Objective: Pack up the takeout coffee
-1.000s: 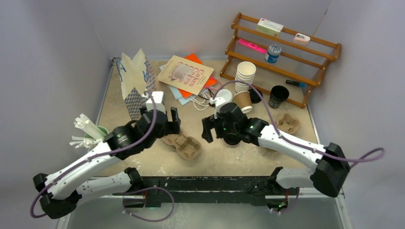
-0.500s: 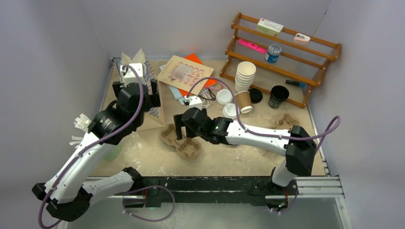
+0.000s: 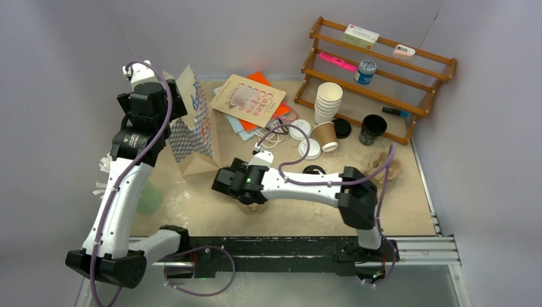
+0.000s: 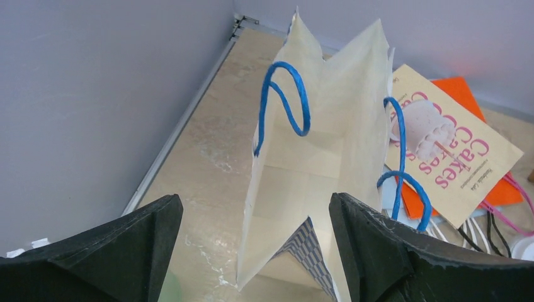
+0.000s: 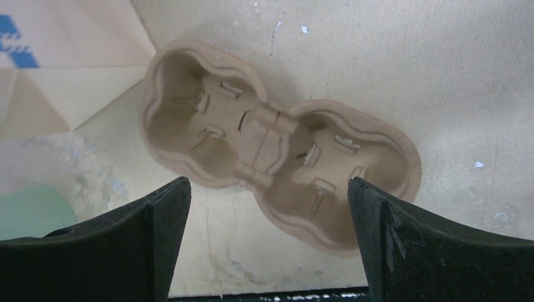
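Spread wide and empty, the right pincer (image 5: 267, 189) hangs over the brown moulded-pulp cup carrier (image 5: 277, 145); the left pincer (image 4: 255, 201), equally wide, hangs over the cream paper bag with blue handles (image 4: 315, 157). Far back by the wooden rack (image 3: 449, 70) sit the small brown paper cup (image 3: 327, 136) and small black cup (image 3: 372, 128): likely light and crushable, so grip gently mid-wall.

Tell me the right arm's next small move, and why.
Probably lower the right gripper onto the cup carrier's middle bridge and close. The jaws stand open and empty right above the carrier, which lies flat with both wells empty. The left gripper, also open, hangs over the open paper bag nearby.
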`<state>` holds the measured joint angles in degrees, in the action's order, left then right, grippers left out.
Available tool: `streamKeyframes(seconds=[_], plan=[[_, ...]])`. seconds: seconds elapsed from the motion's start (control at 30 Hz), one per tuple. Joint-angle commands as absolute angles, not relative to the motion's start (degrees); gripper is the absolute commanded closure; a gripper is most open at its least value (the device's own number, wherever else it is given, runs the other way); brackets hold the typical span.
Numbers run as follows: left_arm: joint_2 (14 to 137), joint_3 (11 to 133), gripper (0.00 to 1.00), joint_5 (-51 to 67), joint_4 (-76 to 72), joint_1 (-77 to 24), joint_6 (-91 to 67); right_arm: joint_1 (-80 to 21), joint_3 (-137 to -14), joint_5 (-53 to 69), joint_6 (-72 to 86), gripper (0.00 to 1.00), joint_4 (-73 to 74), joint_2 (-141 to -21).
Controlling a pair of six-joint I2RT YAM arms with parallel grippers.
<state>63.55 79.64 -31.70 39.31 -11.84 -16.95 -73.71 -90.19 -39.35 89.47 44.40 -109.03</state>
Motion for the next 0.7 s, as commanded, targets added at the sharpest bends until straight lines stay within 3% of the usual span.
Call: streamKeyframes(seconds=[0.0, 0.67], plan=[[60.4, 79.6, 0.07, -33.5, 34.1, -10.3, -18.2, -73.6, -97.2, -42.0, 102.2, 0.04, 58.8, -114.3], [52.8, 74.5, 0.06, -34.0, 29.9, -10.7, -17.5, -71.8, -102.8, -41.0, 101.6, 0.16, 55.5, -124.1]])
